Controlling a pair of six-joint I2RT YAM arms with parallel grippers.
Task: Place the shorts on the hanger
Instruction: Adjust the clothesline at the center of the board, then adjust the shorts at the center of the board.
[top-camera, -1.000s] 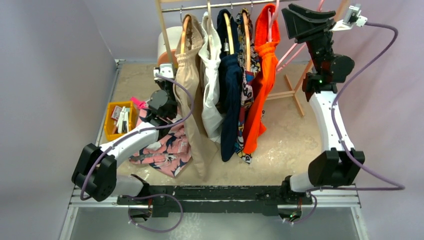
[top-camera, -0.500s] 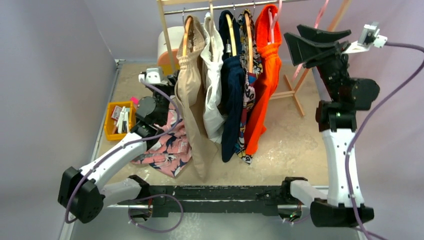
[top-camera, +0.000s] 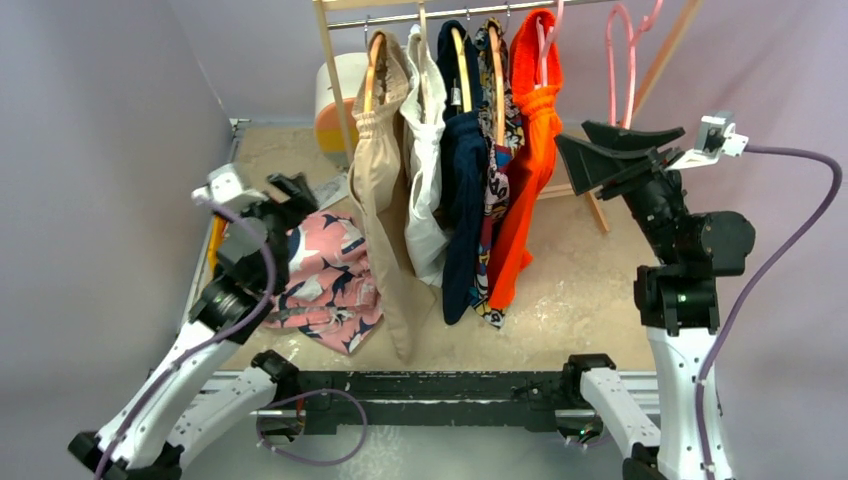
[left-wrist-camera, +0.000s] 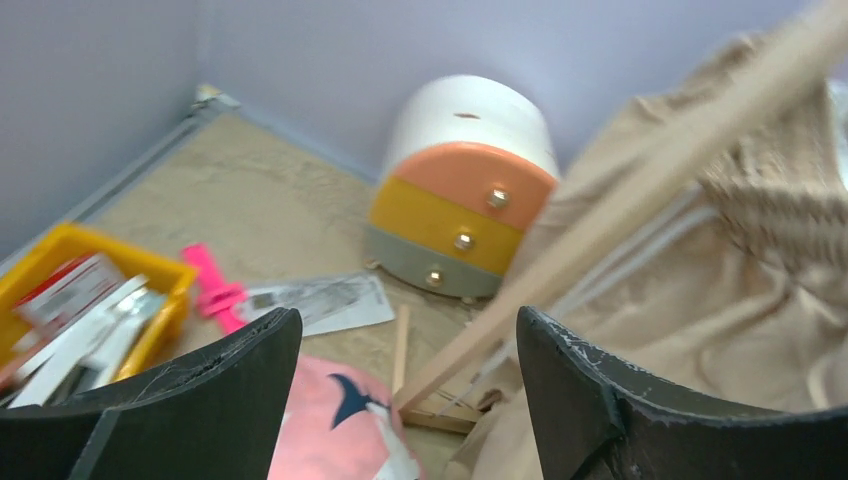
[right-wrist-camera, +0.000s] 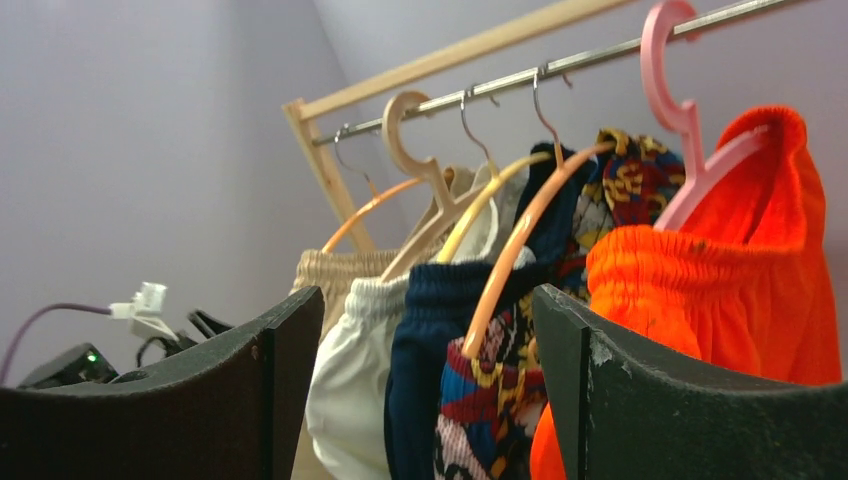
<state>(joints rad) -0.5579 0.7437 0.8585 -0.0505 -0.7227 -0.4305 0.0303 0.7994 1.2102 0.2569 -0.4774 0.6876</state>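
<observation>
The left tool (top-camera: 295, 190) is hovering with its jaws spread wide, gripping nothing, and the shorts (top-camera: 325, 285) are lying crumpled on the desk (top-camera: 580, 290) just below it. The right tool (top-camera: 575, 135) is also gaping open and empty, and the pink hanger (top-camera: 611, 70) is hanging from the rail (top-camera: 450, 12) above it, beside the orange garment (top-camera: 525, 150).

paper sheet (left-wrist-camera: 318, 300): printed, but way too blurry to read
cards (left-wrist-camera: 85, 300) in yellow bin (left-wrist-camera: 50, 243): same deal, nothing legible
</observation>
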